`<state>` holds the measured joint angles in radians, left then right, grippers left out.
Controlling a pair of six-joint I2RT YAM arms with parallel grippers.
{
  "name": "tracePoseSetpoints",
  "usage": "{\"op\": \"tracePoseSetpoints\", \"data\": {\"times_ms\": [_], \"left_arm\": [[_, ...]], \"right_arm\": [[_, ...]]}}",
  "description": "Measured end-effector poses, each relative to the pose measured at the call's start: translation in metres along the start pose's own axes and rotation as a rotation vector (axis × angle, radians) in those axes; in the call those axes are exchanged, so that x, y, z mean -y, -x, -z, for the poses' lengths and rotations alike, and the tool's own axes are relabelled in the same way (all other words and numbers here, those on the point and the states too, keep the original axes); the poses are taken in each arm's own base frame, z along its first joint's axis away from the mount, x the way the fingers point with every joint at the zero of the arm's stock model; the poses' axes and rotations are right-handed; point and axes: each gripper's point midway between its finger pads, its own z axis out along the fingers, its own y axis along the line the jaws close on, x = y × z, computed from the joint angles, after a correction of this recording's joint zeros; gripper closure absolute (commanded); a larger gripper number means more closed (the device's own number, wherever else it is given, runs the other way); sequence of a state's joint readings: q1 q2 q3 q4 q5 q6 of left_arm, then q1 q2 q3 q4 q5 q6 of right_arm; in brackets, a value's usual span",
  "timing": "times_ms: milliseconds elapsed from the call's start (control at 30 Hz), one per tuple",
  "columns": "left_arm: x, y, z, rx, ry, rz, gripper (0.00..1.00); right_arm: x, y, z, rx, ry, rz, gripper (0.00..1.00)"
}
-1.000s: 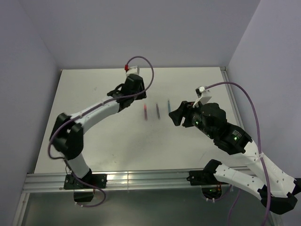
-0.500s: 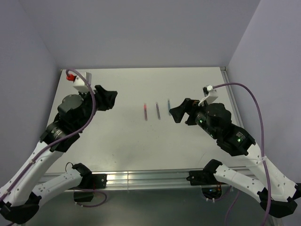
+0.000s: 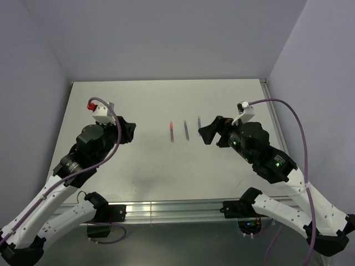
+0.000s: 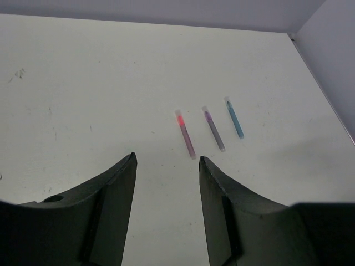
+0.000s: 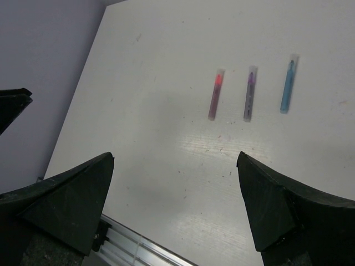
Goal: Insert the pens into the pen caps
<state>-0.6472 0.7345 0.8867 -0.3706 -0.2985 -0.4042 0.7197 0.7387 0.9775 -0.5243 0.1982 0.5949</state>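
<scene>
Your left gripper and right gripper are open and empty.
The red pen, grey pen and blue pen lie side by side on the table.

Lying side by side as 3 pens on table, btwn L gripper & R gripper, nearer R

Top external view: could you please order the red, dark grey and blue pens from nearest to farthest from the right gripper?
Seen from the right gripper:
1. Blue pen, rightmost in the row, next to the gripper.
2. Dark grey pen, in the middle of the row.
3. Red pen, leftmost, toward the left arm.
</scene>
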Motion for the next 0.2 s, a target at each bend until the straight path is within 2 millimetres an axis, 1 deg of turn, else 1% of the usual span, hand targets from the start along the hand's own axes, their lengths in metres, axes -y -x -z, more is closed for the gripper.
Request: {"op": "tracePoseSetpoints", "data": {"times_ms": [200], "left_arm": [[-0.0004, 0.0052, 0.0005, 0.021, 0.002, 0.007, 0.47]], "right_arm": [[0.0035, -0.0035, -0.0002, -0.001, -0.007, -0.002, 0.00]]}}
